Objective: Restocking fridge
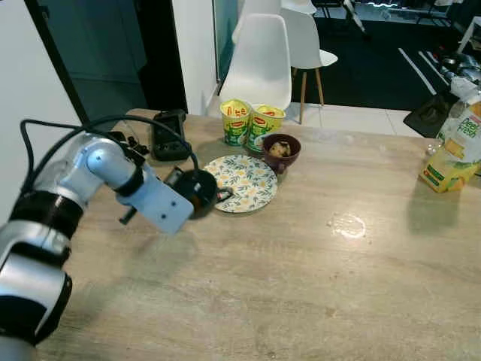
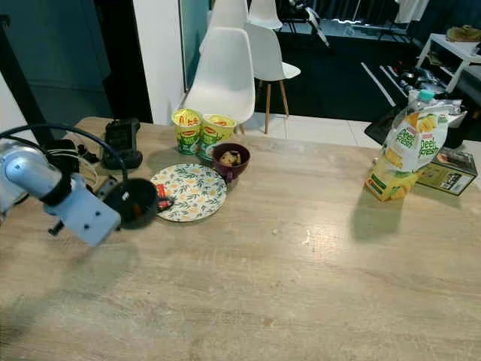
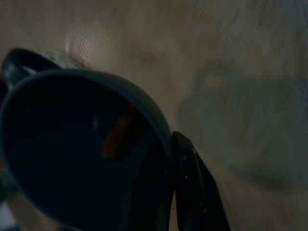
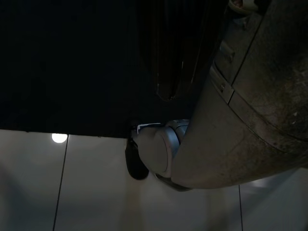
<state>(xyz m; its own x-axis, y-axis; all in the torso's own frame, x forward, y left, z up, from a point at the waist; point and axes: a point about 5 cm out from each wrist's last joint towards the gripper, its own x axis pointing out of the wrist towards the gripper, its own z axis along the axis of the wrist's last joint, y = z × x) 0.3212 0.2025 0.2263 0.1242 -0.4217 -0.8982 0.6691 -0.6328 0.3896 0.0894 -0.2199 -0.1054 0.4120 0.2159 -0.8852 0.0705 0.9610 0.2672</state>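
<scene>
Left gripper (image 1: pixel 213 197) grasps a dark bowl (image 2: pixel 135 203) by its rim beside the floral plate (image 1: pixel 248 180); rigid, light, probably slippery; keep level.

- You're in an office- or lab-like area, w/ an open room beyond it.
- Wooden table (image 2: pixel 316 286) fills the near view; it's set for eating: floral plate (image 2: pixel 192 193), small maroon bowl (image 2: pixel 231 159) w/ food, two instant noodle cups (image 2: pixel 201 131) at the far edge.
- Juice pouch (image 2: pixel 404 149) stands far right on the table, groceries-style; a small box (image 2: pixel 445 171) sits just beside it.
- White moulded chairs (image 2: pixel 225 71) are pushed up at the far side, more behind.
- Far right: white table (image 2: pixel 443 47) w/ a brown object on it.
- Black charger unit (image 2: pixel 121 143) and cables lie far left on the table.
</scene>
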